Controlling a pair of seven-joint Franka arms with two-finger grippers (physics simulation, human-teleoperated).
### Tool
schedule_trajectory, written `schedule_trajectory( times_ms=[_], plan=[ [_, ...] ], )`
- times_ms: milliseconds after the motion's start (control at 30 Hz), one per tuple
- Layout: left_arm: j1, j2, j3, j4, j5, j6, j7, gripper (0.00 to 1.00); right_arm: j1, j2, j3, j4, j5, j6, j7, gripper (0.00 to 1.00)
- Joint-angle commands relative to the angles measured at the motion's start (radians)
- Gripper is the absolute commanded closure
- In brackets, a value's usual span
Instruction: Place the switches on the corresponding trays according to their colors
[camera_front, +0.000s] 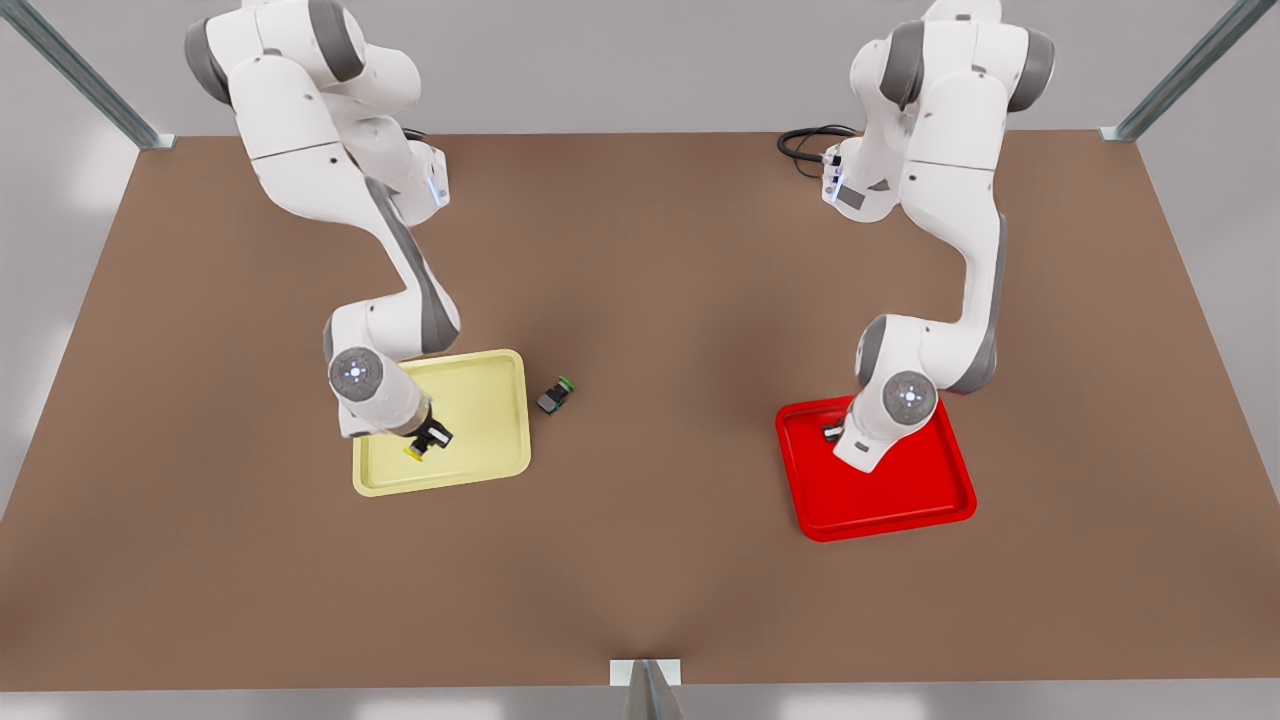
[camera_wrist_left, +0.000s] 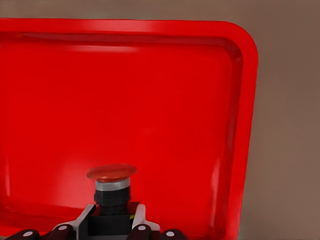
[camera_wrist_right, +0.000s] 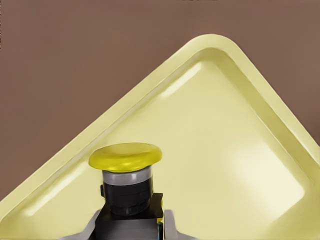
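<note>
- Looking at the front view first: the right gripper (camera_front: 430, 438) hangs over the yellow tray (camera_front: 490, 400), near that tray's front rim, pinching the yellow switch (camera_front: 414, 453) by its black body. The yellow cap juts beyond the fingertips, toward the front view's lower left, so the switch's long axis runs tilted rather than upright. Whether it touches the tray floor I cannot tell.
- In the same view the left gripper (camera_front: 832, 432) sits low over the red tray (camera_front: 900, 500), mostly hidden behind its own wrist; only a dark scrap shows beside it. A green-capped switch (camera_front: 555, 396) lies on its side on the table (camera_front: 660, 280) just beside the yellow tray, apart from both tools, and I judge it belongs to neither tray.
- Left wrist view: the fingers (camera_wrist_left: 141, 220) are pressed against the body of the red switch (camera_wrist_left: 111, 185), whose cap points straight away from the tool along the finger line. Red tray floor spreads beyond the cap, so the colours match.
- Right wrist view: the fingers (camera_wrist_right: 172, 225) clamp the yellow switch, cap pointing away from the tool, with the yellow tray's corner ahead of it. Each switch seems held by its body so it can be released over its tray.
</note>
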Motion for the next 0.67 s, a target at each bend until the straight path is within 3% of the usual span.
schedule_trajectory(
  times_ms=[0, 33, 133, 167, 200, 233, 267, 367, 433, 500, 633],
  plan=[
    [0.004, 0.015, 0.000, 0.004, -0.008, 0.026, 0.251, 0.45, 0.001, 0.006, 0.000, 0.001, -0.007, -0.031, -0.755, 0.00],
    [0.003, 0.015, 0.000, 0.002, -0.011, 0.026, 0.252, 0.00, 0.008, 0.008, -0.001, 0.001, -0.007, -0.031, -0.755, 0.00],
    [0.003, 0.009, 0.000, 0.004, -0.008, 0.025, 0.251, 0.00, 0.031, 0.006, -0.013, 0.001, -0.007, -0.060, -0.745, 0.00],
    [0.001, -0.066, 0.000, 0.022, -0.011, -0.060, 0.245, 0.00, 0.032, 0.004, -0.013, 0.001, -0.007, -0.077, -0.743, 0.00],
    [0.007, -0.212, 0.000, 0.115, -0.008, -0.361, 0.246, 0.00, 0.034, 0.000, -0.013, 0.003, -0.007, -0.094, -0.743, 0.00],
    [0.021, -0.274, -0.001, 0.336, 0.000, -0.702, 0.248, 0.00, 0.055, -0.005, -0.015, 0.036, -0.007, -0.143, -0.738, 0.00],
    [0.061, -0.275, -0.010, 0.491, -0.006, -0.886, 0.252, 0.00, 0.066, -0.006, -0.016, 0.123, -0.008, -0.258, -0.741, 0.00],
    [0.142, -0.329, -0.061, 0.522, 0.002, -0.910, 0.372, 0.00, 0.064, -0.046, -0.078, 0.311, -0.017, -0.511, -0.748, 0.00],
    [0.127, -0.324, -0.058, 0.559, 0.028, -0.950, 0.377, 0.00, 0.032, -0.215, -0.081, 0.314, -0.014, -0.637, -0.766, 0.00],
    [0.125, -0.324, -0.056, 0.559, 0.025, -0.971, 0.377, 0.00, -0.002, -0.316, -0.076, 0.314, -0.019, -0.690, -0.775, 0.00],
    [0.119, -0.318, -0.059, 0.574, 0.023, -0.977, 0.371, 0.00, -0.005, -0.339, -0.075, 0.317, -0.022, -0.724, -0.774, 0.00]
  ],
)
